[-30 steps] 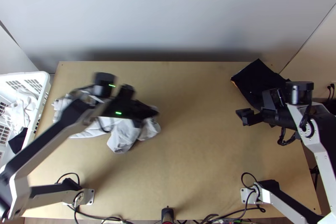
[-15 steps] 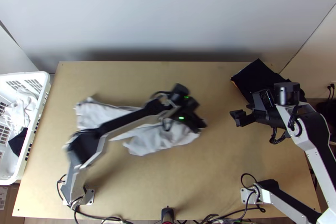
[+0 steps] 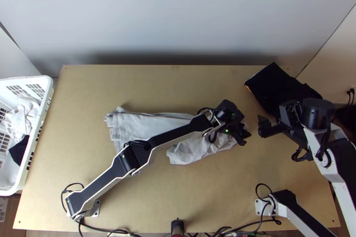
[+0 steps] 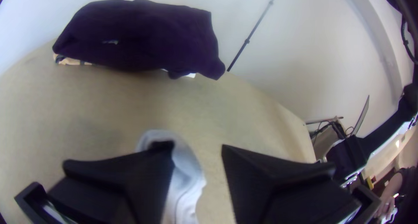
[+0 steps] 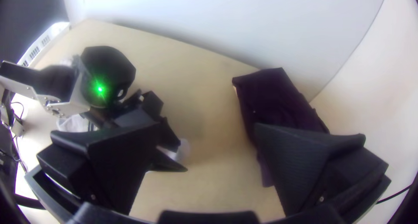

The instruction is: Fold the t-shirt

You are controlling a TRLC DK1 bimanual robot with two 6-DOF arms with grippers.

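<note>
Lying across middle of desk (image 3: 155, 201), pale t-shirt (image 3: 142, 125) is rumpled, bunched at far end from left base. Since earlier frames, left arm drew it towards right arm. Left claw (image 4: 194, 149) is partly open, cloth at one finger, seemingly not gripped; so dragging maybe finished, spreading still needed. Right claw (image 5: 208, 128) waits wide, near dark cloth (image 3: 276, 83).

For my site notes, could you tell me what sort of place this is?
Probably a robotics workspace: two jointed arms are mounted at a light wooden table, with a white plastic basket of cloths beside it.
</note>
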